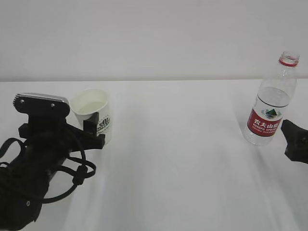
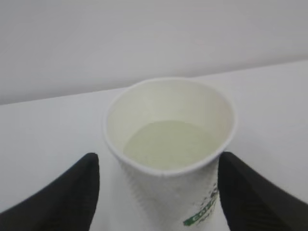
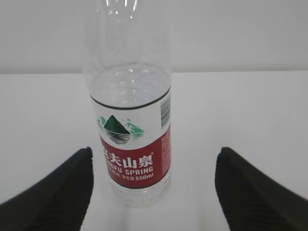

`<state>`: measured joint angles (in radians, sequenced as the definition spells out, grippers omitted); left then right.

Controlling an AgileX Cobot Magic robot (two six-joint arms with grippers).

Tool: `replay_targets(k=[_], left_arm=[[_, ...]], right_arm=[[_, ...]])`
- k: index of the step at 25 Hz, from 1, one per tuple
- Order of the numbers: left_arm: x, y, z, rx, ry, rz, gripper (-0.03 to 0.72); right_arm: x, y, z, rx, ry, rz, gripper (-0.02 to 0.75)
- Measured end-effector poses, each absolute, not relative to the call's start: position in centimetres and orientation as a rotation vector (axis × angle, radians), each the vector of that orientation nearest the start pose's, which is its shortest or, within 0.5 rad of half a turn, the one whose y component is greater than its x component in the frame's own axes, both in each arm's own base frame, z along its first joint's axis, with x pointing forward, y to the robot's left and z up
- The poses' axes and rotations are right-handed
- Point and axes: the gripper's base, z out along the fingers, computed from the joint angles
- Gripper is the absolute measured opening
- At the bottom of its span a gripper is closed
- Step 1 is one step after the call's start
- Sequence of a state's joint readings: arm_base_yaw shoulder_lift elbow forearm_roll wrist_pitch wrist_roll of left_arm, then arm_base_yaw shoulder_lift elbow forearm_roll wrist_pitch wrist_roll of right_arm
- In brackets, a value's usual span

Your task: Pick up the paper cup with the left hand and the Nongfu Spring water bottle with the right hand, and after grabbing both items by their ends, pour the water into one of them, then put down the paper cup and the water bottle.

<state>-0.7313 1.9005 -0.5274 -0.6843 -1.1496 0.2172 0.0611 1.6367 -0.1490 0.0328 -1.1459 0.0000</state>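
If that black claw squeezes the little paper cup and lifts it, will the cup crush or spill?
The paper cup looks thin-walled, so a hard squeeze would probably dent it. It holds water low down, well below the rim, so a level lift likely won't spill. The liquid probably steadies it, though its narrow base could tip if nudged sideways.

A plain white table meets a bare pale grey wall under soft, even light.

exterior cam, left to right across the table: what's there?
left gripper → paper cup → water bottle → right gripper
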Motion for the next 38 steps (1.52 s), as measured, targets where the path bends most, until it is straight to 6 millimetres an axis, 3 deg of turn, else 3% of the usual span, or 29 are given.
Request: replay_targets(k=[13,21,38], left_arm=[[24.7,-15.1,18.1,0.028,1.617,-0.149,0.545],[24.2,-14.9,20.3,0.002,1.605,-0.213,0.541],[22.8,-14.2,24.3,0.004,1.544,-0.299,0.524]], right_arm=[[20.7,0.9,16.1,0.018,1.726,0.049,0.593],[20.6,0.9,17.9,0.031,1.738,0.064,0.593],[20.1,1.1,24.5,-0.005,1.732,0.057,0.593]])
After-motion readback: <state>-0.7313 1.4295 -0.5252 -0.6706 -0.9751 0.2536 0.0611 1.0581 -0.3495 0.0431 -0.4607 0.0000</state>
